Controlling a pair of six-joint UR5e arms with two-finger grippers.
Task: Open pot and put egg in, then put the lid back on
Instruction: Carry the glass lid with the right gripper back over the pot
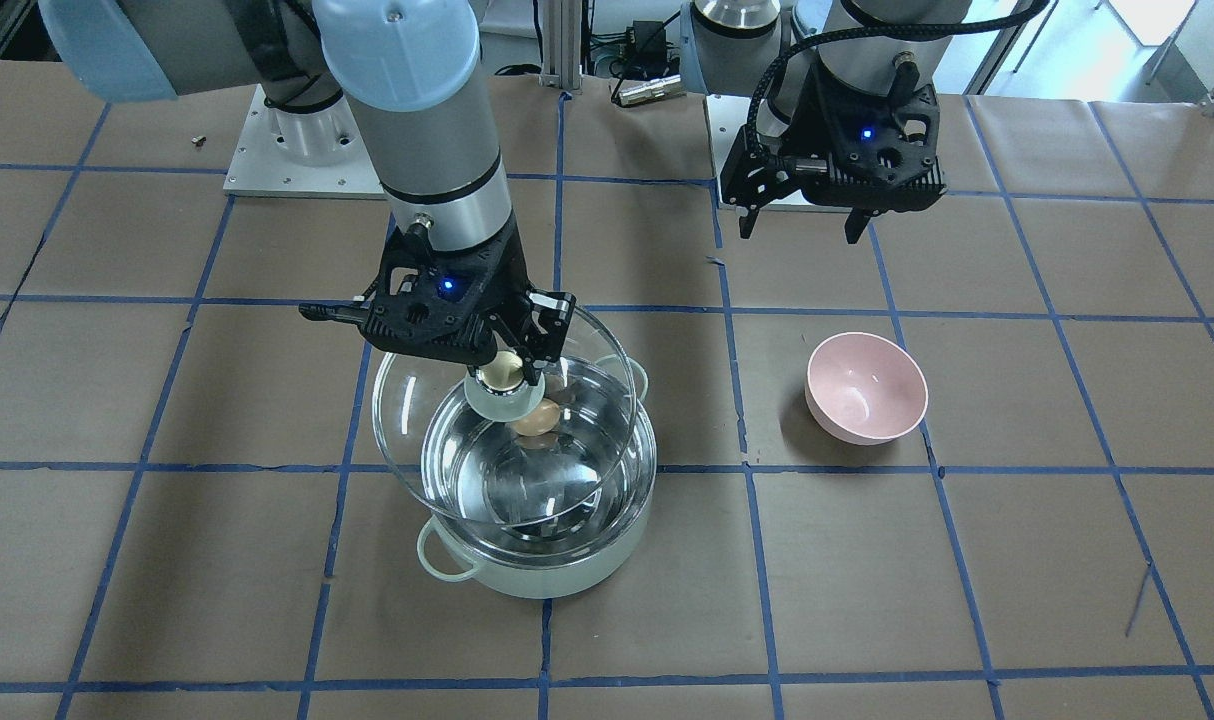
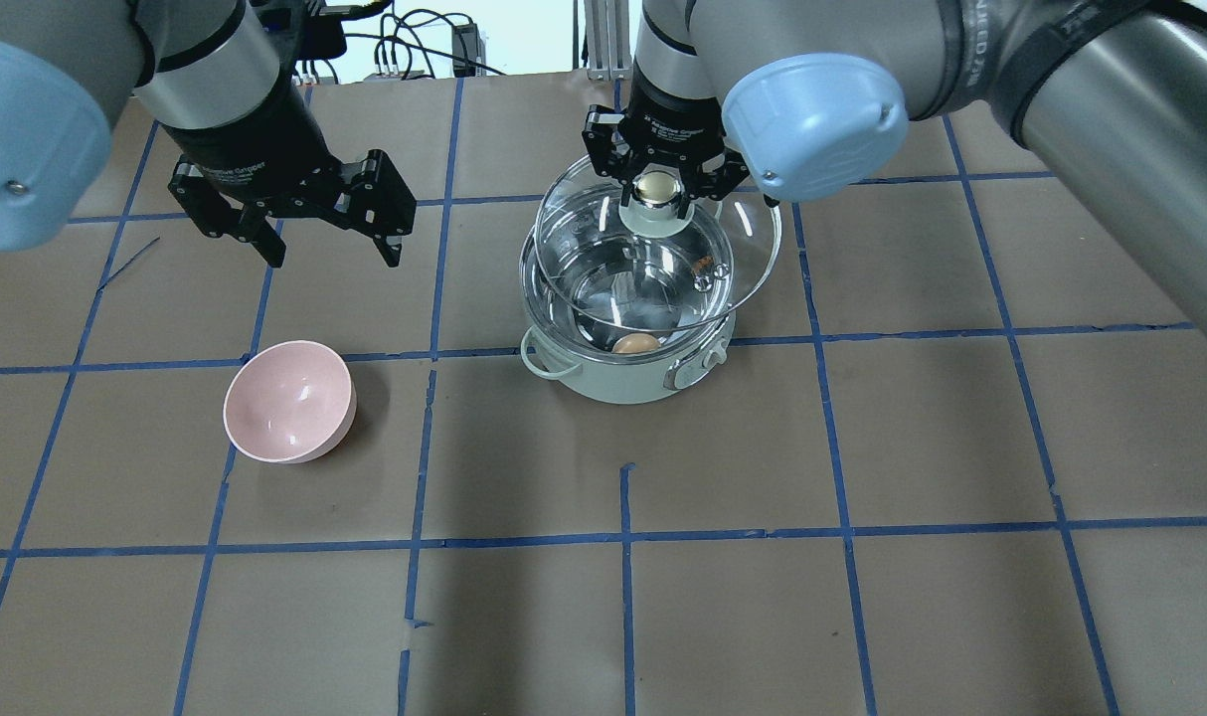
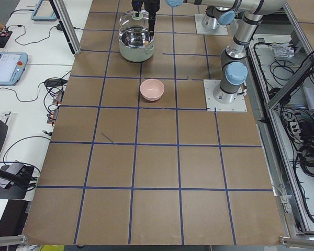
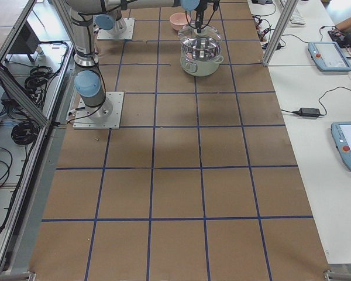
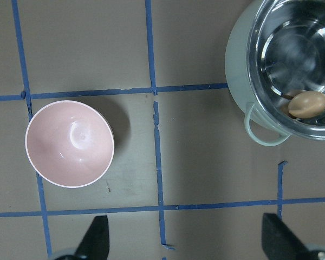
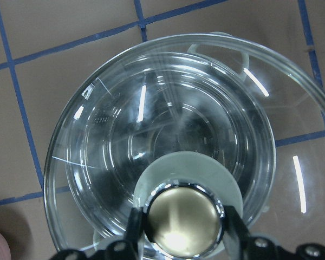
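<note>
The mint-green pot (image 1: 527, 570) (image 2: 613, 383) stands on the table with the tan egg (image 1: 534, 418) (image 2: 635, 344) (image 5: 308, 104) inside it. My right gripper (image 1: 512, 372) (image 2: 657, 191) (image 6: 179, 225) is shut on the lid's beige knob and holds the clear glass lid (image 1: 417, 400) (image 2: 743, 268) (image 6: 97, 141) tilted just above the pot, shifted off its centre. My left gripper (image 1: 799, 225) (image 2: 330, 239) (image 5: 187, 241) is open and empty, hovering above the table near the pink bowl.
A pink bowl (image 1: 865, 388) (image 2: 290, 401) (image 5: 69, 143) sits empty on the table beside the pot, on my left side. Blue tape lines grid the brown table. The arm bases stand at the table's back edge.
</note>
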